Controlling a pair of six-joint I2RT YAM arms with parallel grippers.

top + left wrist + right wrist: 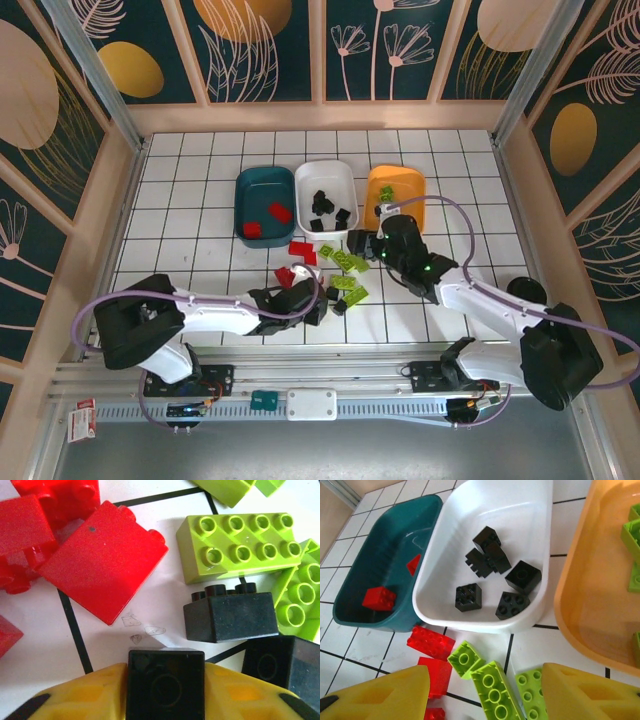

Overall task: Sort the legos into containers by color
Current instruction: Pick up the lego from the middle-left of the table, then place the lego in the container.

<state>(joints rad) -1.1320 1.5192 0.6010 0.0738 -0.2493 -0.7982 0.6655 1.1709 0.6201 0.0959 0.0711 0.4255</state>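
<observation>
Overhead, a white tiled table [200,200] with dark grid lines carries the whole scene. Two arms come onto it from the near edge: the left arm [215,315] lies low across the tiles toward the centre, and the right arm [480,300] angles in toward the trays. Three trays stand side by side at the far middle: a teal tray [243,205] on the left, a white tray [325,178] in the middle and an orange tray [410,185] on the right. The teal tray holds two red bricks [380,598], the white tray a handful of black bricks [468,597], and the orange tray green bricks [632,532]. Just in front of the trays lies a loose heap [330,275] of red, green and black pieces. The right gripper [485,690] hangs over the far side of this heap, near the white tray's rim, its yellow fingers [380,695] spread wide above a long green brick [492,692]. The left gripper [318,305] sits at the near side of the heap, its yellow fingers [85,695] pinching a small black brick [165,690] from both sides; whether that piece is off the tiles cannot be told. Just beyond it lies a second black brick [230,612], on its side, beside an eight-stud green brick [240,545], with a tilted red brick [102,562] to the left.
</observation>
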